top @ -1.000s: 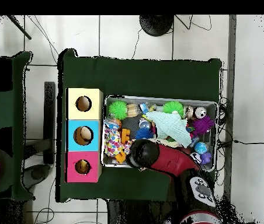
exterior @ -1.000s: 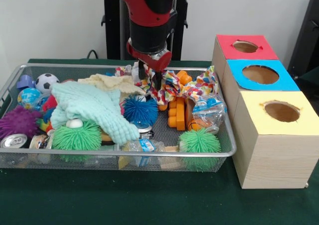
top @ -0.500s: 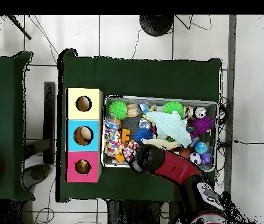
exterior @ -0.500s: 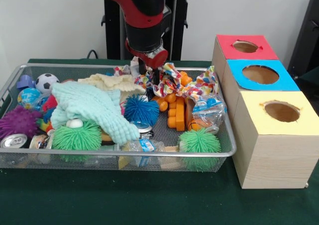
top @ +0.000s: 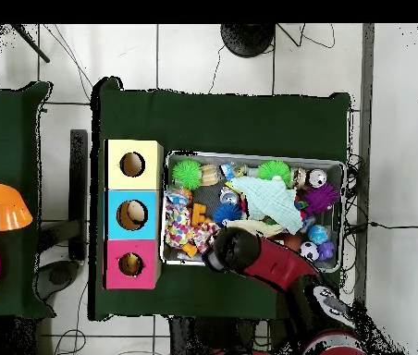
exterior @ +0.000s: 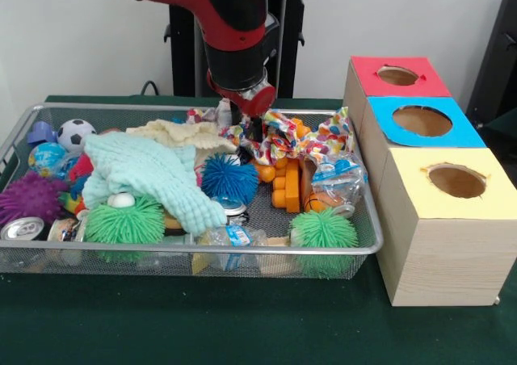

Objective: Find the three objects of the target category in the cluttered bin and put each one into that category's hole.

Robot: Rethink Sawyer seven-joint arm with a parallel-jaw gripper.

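A wire bin (exterior: 202,252) holds a jumble of toys and cloths. My gripper (exterior: 244,127) hangs over the bin's far middle, shut on a bunched polka-dot cloth (exterior: 283,139) whose tail trails right toward the boxes. A mint cloth (exterior: 145,171) and a cream cloth (exterior: 174,132) lie to its left. Right of the bin stand three boxes with holes: red (exterior: 400,76), blue (exterior: 422,121) and yellow (exterior: 456,181). In the overhead view the arm (top: 250,257) covers the gripper, and the polka-dot cloth (top: 180,225) lies at the bin's end by the boxes.
A blue spiky ball (exterior: 228,178), orange blocks (exterior: 284,183) and a crushed plastic bottle (exterior: 335,183) lie just below the gripper. Green spiky balls (exterior: 323,229) (exterior: 125,220), a purple one (exterior: 28,197), a can (exterior: 20,228) and small balls fill the rest.
The gripper came down a little and closed on the polka-dot cloth. An orange bowl has appeared at the overhead view's left edge.
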